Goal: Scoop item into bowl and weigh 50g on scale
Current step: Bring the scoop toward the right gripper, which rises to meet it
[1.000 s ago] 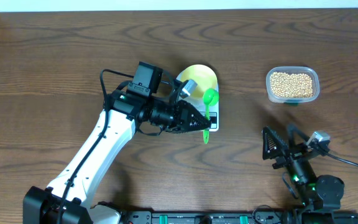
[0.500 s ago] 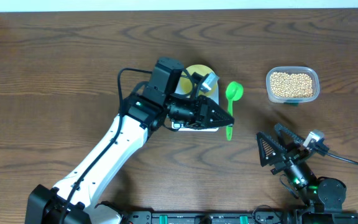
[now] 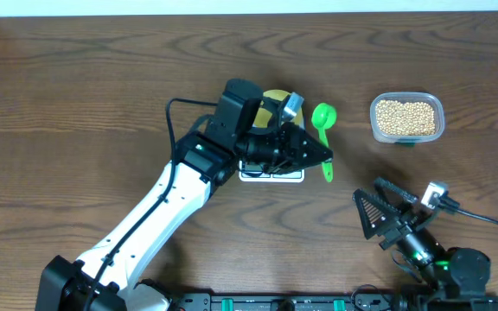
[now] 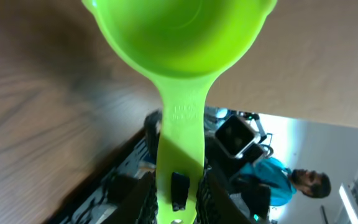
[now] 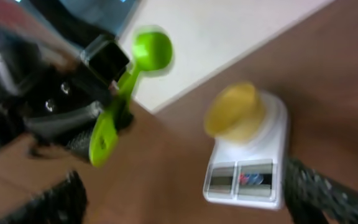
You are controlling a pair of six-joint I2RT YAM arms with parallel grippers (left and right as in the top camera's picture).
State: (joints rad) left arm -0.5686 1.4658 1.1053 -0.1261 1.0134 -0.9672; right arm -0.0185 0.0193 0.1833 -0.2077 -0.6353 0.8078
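My left gripper (image 3: pixel 318 158) is shut on the handle of a green scoop (image 3: pixel 324 121), held above the table just right of the scale; the scoop's cup is empty in the left wrist view (image 4: pixel 178 37). The white scale (image 3: pixel 271 174) is mostly hidden under my left arm, with the pale yellow bowl (image 3: pixel 275 98) on it; both show in the right wrist view, the bowl (image 5: pixel 234 111) on the scale (image 5: pixel 247 168). The tan beans (image 3: pixel 406 116) fill a clear tub (image 3: pixel 407 136) at the right. My right gripper (image 3: pixel 380 213) is open and empty, held well above the table at the front right.
The table's back edge runs along the top of the overhead view. A black rail with green markings (image 3: pixel 284 303) lines the front edge. A cable (image 3: pixel 491 223) trails from my right arm to the right.
My left arm has carried the green scoop from over the scale to the right, toward the tub of beans. My right gripper has shifted slightly at the front right.
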